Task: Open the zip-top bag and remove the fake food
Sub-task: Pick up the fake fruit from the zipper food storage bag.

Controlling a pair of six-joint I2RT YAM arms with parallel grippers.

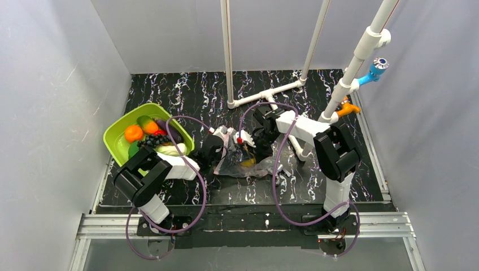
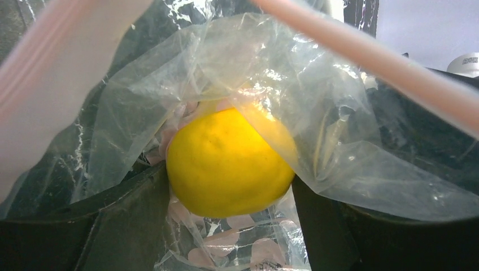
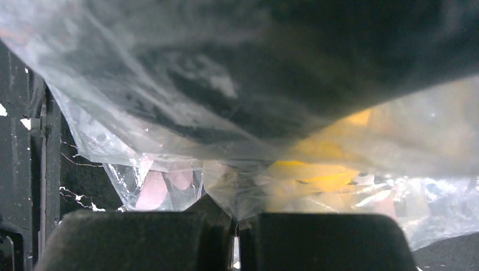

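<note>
Centrally on the worktop [image 1: 186, 90], between the two arms, crumpled and flat: bag [image 1: 248, 165]. Inside it, plain through the clear film, lemon [image 2: 226, 164], near the middle of the bag. Near the bag's middle, left gripper [image 2: 229, 195], jaws spread to either side of lemon, inner edges meeting it, film draped over both. Clamped or merely flanking: cannot tell. Pink zip strip [image 2: 395, 73] slanting across the top of the left wrist view, blurred by closeness. Also near the bag's middle, right gripper [image 3: 237, 221], jaws together, pinching a fold of bag film. Behind that film, in the right wrist view, a yellow blur. Far left on the worktop, well apart from bag: green tray [image 1: 113, 138] holding orange [image 1: 134, 133] among other toy produce, too small to name. At the far side, upright, white pipe frame [image 1: 265, 93].
</note>
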